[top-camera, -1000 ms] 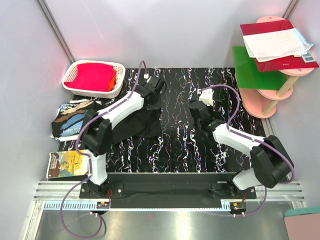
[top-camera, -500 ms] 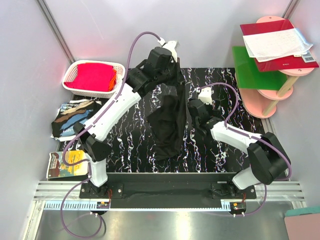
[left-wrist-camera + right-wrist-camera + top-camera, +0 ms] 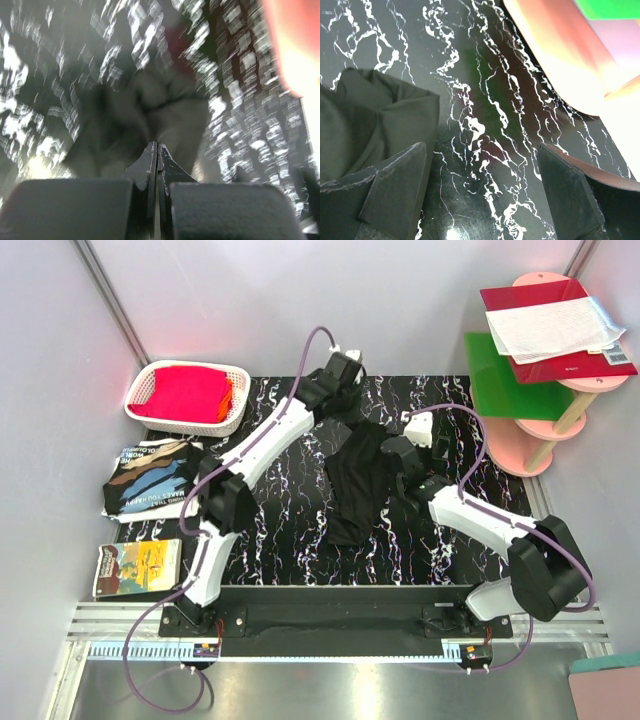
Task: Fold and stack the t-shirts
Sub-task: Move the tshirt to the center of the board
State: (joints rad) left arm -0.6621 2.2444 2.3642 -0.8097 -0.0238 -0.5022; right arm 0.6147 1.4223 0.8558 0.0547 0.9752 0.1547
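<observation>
Red cloth (image 3: 188, 393) in white basket (image 3: 238, 402)

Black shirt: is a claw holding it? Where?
The left claw pinches the black t-shirt at its far edge; the right claw is open, holding nothing.

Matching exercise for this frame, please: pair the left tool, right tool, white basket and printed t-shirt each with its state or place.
Things:
1. left tool
2. right tool
3. white basket
4. printed t-shirt

States or places:
A. holds red cloth
B. open, beside the black t-shirt
C. lies at the table's left side
D. shut on the black t-shirt

Pairs: 1-D, 2-B, 3-A, 4-C.
</observation>
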